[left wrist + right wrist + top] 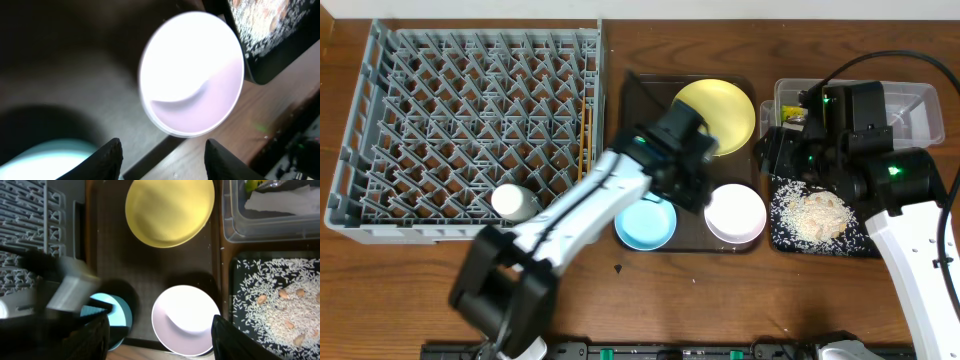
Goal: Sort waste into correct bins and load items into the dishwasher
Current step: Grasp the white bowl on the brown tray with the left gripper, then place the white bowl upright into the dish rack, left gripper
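Two grippers appear, each with its fingers parted and nothing between them. Left gripper (162, 147): spread and touching nothing. The white bowl (192, 75) lies just ahead of its fingertips and the light blue bowl (45, 157) sits beside its left finger, both on the dark brown tray (105, 255). Right gripper (160, 325): wide apart and empty. The white bowl shows between its fingers but is not touched, and the yellow plate (170, 210) lies farther ahead on the same tray. Ahead and to the right of this gripper stands the clear tub (227, 225), holding the green-and-yellow wrapper (255, 185) and the white scrap (285, 202). Nearer, beside its right finger, the black tray (237, 262) holds a heap of rice-like crumbs (275, 305). The grey dish rack (470, 120) lies well to the left of both grippers. The wooden chopsticks (585, 140) lie along the rack's right edge, and a white round object (515, 200) rests near its front edge.
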`<state>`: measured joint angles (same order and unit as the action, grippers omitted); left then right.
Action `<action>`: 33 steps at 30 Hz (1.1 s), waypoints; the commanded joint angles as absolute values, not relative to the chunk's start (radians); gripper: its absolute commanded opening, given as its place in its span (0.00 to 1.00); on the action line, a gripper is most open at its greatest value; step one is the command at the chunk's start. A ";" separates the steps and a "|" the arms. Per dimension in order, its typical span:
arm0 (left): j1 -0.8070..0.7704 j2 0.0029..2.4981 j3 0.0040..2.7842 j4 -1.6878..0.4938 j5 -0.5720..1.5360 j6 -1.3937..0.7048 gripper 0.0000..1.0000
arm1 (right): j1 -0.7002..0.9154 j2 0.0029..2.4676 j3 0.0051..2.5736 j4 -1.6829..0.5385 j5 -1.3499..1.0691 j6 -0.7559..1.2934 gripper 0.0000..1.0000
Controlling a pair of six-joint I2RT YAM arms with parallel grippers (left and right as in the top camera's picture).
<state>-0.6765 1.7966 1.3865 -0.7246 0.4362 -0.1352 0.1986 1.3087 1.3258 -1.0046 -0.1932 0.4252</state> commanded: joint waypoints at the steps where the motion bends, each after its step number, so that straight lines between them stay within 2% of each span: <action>1: -0.748 1.910 1.377 -0.664 0.402 -0.147 0.55 | 0.191 1.307 1.333 -1.014 -0.192 0.434 0.64; 6: -0.764 2.020 1.377 -0.582 0.373 -0.160 0.54 | 0.191 1.307 1.333 -1.033 -0.192 0.434 0.64; 7: -0.762 2.035 1.377 -0.570 0.373 -0.171 0.50 | 0.191 1.307 1.333 -1.036 -0.192 0.434 0.64; 8: -0.760 2.047 1.377 -0.562 0.373 -0.183 0.43 | 0.191 1.307 1.333 -1.037 -0.192 0.433 0.64; 11: -0.755 2.045 1.381 -0.563 0.374 -0.205 0.14 | 0.191 1.307 1.333 -1.041 -0.191 0.432 0.64; 12: -0.751 2.040 1.386 -0.571 0.374 -0.205 0.09 | 0.191 1.307 1.333 -1.041 -0.191 0.429 0.64; 17: -0.705 1.943 1.427 -0.656 0.348 -0.204 0.08 | 0.165 1.306 1.333 -1.036 -0.131 0.434 0.64; 22: -0.616 1.753 1.439 -0.755 0.151 -0.203 0.07 | 0.077 1.306 1.333 -1.030 -0.100 0.437 0.73; 27: -0.506 1.554 1.438 -0.832 -0.186 -0.165 0.07 | 0.014 1.308 1.333 -1.042 -0.101 0.437 0.84; 29: -0.464 1.507 1.438 -0.851 -0.360 -0.145 0.08 | 0.014 1.308 1.333 -1.046 -0.101 0.437 0.99; 33: -0.362 1.496 1.427 -0.852 -0.757 -0.086 0.07 | 0.014 1.308 1.333 -1.056 -0.101 0.437 0.99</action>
